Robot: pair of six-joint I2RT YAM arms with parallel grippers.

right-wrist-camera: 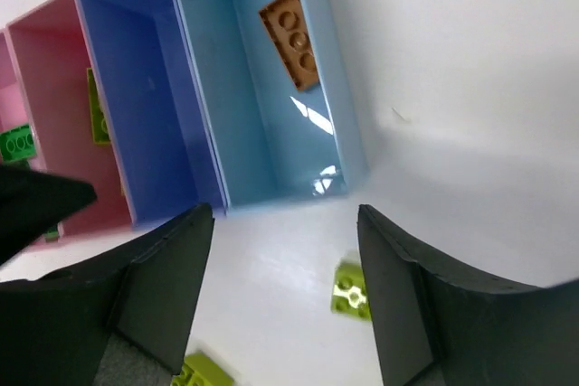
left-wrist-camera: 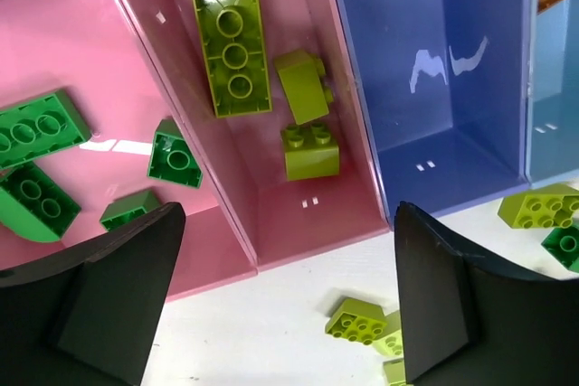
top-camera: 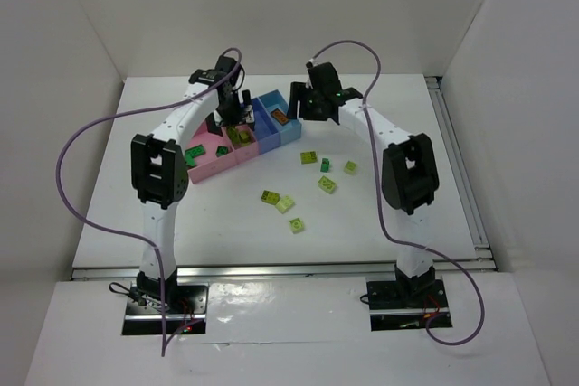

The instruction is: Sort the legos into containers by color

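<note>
Legos (top-camera: 327,184): several loose on worktop (top-camera: 362,223), rest in bins (right-wrist-camera: 204,106); left hand (left-wrist-camera: 288,223) wide, empty, over bins, right hand (right-wrist-camera: 285,219) wide, empty, beside them; hazard: close-lying, similar greens may be nudged or dropped in wrong bin.

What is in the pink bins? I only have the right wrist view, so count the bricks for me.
Observer: The pink bin beside the dark blue bin holds three yellow-green bricks.
Operator: Now the other pink one.
Observer: The outer pink bin holds only dark green bricks, four showing in the left wrist view.
</note>
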